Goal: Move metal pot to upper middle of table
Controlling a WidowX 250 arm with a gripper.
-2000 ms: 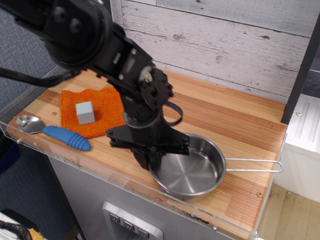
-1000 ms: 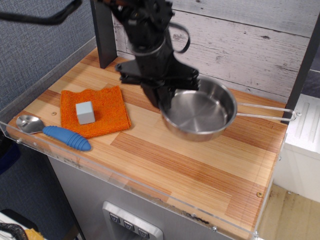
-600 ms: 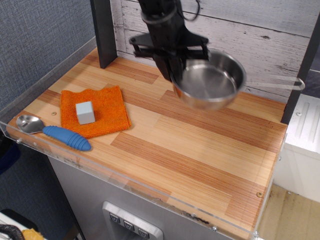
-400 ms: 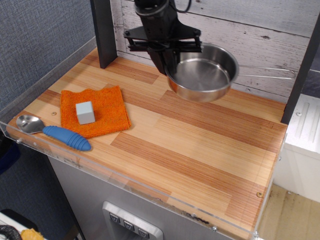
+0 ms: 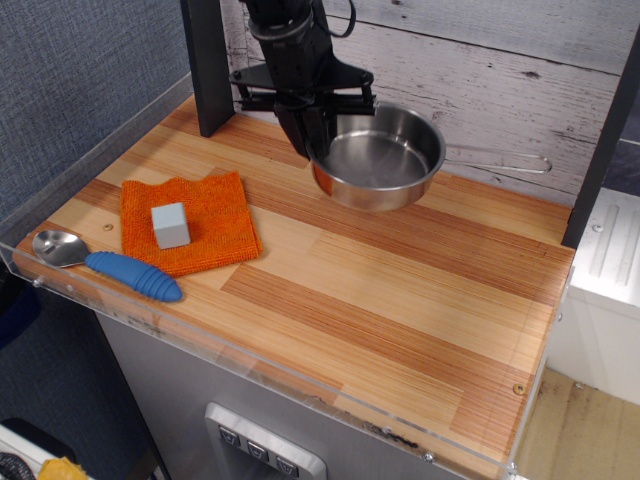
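The rectangular wooden table of light and reddish-brown plank stripes, edged with a clear acrylic rim, fills most of the frame. A whitewashed plank wall runs behind it along the top. The black robot arm descends from the upper centre-left of the frame.

The shallow round stainless-steel pot sits in the upper middle of the frame, over the rear part of the table; its thin wire-loop handle extends to the right toward the wall. Its base is lifted off the wood.

The black gripper is closed on the pot's left rim, one finger inside the bowl and one outside.

The square orange cloth lies flat at the left of the frame. A small grey cube rests on it.

The metal spoon with a blue ribbed handle lies at the lower left, just in front of the cloth, near the acrylic rim.
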